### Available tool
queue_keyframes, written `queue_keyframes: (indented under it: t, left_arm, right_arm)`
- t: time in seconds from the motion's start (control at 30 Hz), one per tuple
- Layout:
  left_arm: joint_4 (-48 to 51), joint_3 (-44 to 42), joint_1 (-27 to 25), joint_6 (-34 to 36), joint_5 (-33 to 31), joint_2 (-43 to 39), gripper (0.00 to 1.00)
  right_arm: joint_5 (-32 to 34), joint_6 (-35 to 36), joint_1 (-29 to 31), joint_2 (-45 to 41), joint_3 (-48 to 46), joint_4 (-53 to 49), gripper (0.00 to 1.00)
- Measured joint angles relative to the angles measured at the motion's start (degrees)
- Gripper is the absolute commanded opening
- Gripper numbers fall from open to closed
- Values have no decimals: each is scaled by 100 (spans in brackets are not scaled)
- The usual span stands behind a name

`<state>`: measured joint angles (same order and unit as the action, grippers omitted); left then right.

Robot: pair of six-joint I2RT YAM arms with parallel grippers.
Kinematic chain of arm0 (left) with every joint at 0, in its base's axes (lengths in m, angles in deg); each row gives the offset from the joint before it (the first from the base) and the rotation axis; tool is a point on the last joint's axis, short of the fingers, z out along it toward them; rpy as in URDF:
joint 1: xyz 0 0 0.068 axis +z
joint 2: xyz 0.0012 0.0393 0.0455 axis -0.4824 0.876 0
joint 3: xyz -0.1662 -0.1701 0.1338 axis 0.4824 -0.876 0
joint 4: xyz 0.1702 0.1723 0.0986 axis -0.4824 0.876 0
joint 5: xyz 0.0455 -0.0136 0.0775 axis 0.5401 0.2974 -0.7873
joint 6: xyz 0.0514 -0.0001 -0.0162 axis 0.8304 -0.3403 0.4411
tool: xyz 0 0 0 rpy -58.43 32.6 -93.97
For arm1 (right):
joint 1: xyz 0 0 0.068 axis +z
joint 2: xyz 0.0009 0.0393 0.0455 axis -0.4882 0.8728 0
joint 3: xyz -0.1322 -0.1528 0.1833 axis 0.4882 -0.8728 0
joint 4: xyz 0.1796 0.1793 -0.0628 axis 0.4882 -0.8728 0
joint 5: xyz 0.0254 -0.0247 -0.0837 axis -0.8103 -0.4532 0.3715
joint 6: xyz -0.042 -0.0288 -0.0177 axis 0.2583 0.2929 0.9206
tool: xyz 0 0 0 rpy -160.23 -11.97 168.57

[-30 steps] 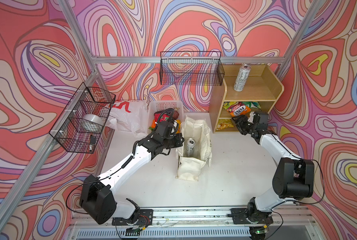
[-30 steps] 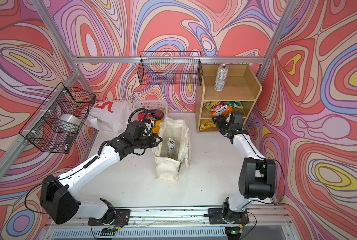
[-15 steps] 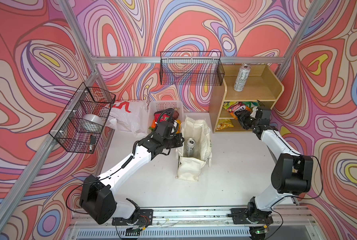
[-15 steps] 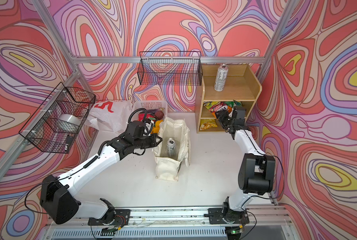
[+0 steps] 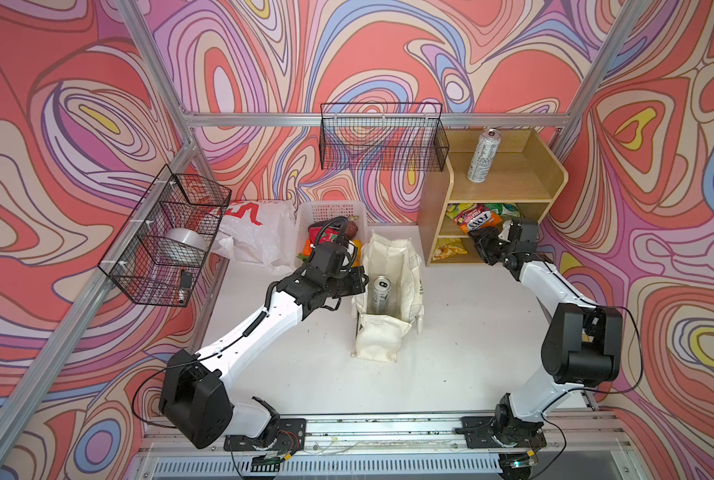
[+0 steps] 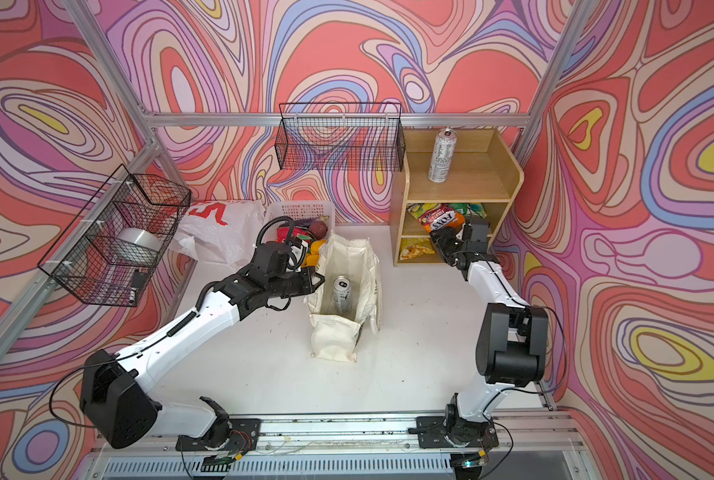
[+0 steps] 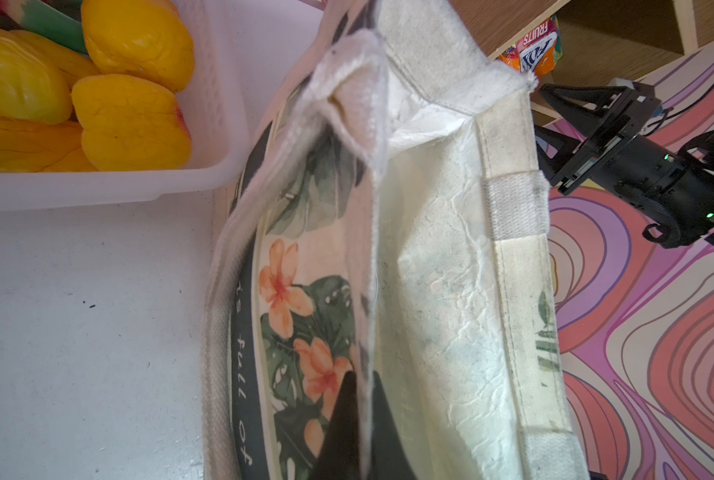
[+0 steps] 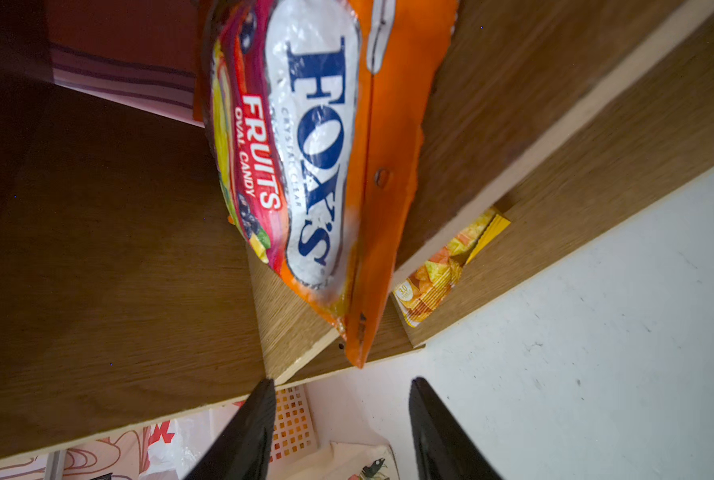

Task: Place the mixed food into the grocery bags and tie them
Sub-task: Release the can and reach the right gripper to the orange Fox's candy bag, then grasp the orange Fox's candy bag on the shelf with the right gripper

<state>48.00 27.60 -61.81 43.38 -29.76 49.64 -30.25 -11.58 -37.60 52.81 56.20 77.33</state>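
I see can (image 5: 379, 297) upright in tote (image 5: 382, 343), left gripper (image 7: 361, 378) clamped on the tote's rim. Right gripper (image 8: 343, 382) parted, empty, facing candy packet (image 8: 322, 166) on shelf (image 5: 509, 183).

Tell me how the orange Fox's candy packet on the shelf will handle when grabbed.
Probably floppy: the Fox's packet is crinkled foil with a thin edge seal, so it may sag from a corner pinch. Likely slippery, given its glossy sheen. Its corner overhangs the shelf, so a push could tip it off.
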Motion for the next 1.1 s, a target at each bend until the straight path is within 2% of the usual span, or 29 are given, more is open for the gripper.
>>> queue_keyframes:
  t: [0.47, 0.6, 0.77, 0.97, 1.1]
  left_arm:
    - [-7, 0, 0, -2, 2, 0, 0]
    - [-4, 0, 0, -2, 0, 0, 0]
    - [-4, 2, 0, -2, 0, 2, 0]
    - [-4, 2, 0, -2, 0, 2, 0]
    - [-4, 2, 0, -2, 0, 2, 0]
  right_arm:
    - [4, 13, -22, 678, 839, -42, 42]
    - [2, 39, -24, 726, 868, -52, 30]
    - [-13, 92, -24, 774, 866, -111, 1]
    - [-48, 136, -24, 737, 815, -72, 0]
    - [-61, 243, -24, 160, 387, -122, 0]
